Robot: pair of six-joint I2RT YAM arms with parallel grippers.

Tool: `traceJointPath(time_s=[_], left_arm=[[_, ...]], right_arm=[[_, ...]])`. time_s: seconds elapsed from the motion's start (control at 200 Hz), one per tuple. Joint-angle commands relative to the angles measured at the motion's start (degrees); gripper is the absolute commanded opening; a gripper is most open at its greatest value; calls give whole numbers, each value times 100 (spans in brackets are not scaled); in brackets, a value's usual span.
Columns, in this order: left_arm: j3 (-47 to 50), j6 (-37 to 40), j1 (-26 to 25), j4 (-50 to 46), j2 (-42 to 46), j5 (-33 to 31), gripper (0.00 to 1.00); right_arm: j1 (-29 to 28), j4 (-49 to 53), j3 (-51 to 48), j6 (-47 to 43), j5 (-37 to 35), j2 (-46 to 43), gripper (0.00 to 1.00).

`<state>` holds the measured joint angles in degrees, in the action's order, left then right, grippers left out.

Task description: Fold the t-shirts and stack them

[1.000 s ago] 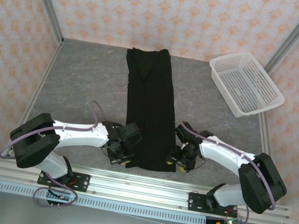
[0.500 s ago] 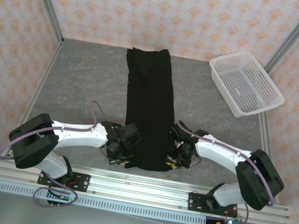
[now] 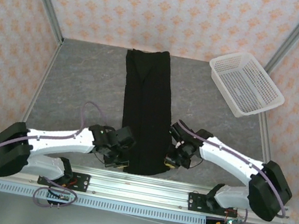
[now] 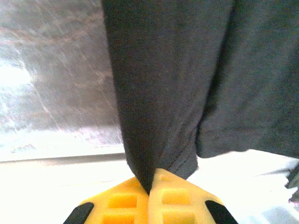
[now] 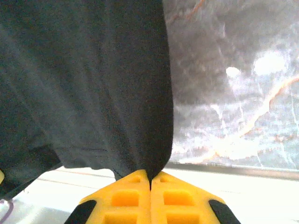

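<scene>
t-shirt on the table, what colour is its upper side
Plain black: the long folded cloth t-shirt shows no print; best in the top external view.

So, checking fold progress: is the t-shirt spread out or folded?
Folded lengthwise: the t-shirt lies as a narrow strip, no sleeves sticking out.

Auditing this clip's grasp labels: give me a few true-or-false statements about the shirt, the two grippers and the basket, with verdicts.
1. The t-shirt lies on the table as a long narrow strip. True.
2. The left gripper hangs open above the cloth. False: it is shut on the t-shirt's near edge.
3. The right gripper is shut on the t-shirt. True.
4. The white basket stands at the table's far left. False: it stands at the far right, apart from the t-shirt.
</scene>
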<state>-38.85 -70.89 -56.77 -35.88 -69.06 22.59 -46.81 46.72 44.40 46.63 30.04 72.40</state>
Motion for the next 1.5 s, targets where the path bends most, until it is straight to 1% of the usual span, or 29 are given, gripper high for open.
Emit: traceJointPath(time_s=[0.0, 0.145, 0.22, 0.315, 0.345, 0.445, 0.57, 0.751, 0.931, 1.056, 1.201, 1.496], left_arm=[[-74, -245, -175, -383, 448, -458, 0], [-167, -678, -159, -777, 1275, -1284, 0], [-115, -849, -70, -717, 1548, -1503, 0], [-124, -915, 193, -623, 1692, -1645, 0], [-174, -896, 291, -637, 1697, -1703, 0], [-368, -735, 751, -491, 1621, -1755, 0], [-765, -316, 1378, -404, 1196, -1536, 0], [-1482, 350, 2249, -413, 437, -1395, 0], [-2199, 877, 2924, -425, -436, -1176, 0], [-2614, 1142, 3280, -368, -941, -1091, 0], [-3007, 1390, 3620, -259, -1557, -936, 0], [-3660, 1674, 3987, -41, -2716, -694, 0]], right_arm=[[-30, 662, 227, 106, -74, -430, 0], [-26, 875, 498, 242, -349, -619, 0], [35, 873, 727, 293, -548, -590, 0], [206, 900, 1079, 253, -764, -488, 0], [281, 886, 1180, 226, -807, -319, 0], [538, 776, 1536, 101, -851, -6, 0], [795, 682, 2084, -119, -906, 507, 0], [1138, 594, 3021, -396, -1009, 1303, 0], [1457, 470, 4010, -622, -983, 2250, 0], [1609, 512, 4736, -815, -993, 2922, 0], [1816, 522, 5324, -942, -992, 3545, 0], [2039, 621, 6193, -1084, -861, 4565, 0]])
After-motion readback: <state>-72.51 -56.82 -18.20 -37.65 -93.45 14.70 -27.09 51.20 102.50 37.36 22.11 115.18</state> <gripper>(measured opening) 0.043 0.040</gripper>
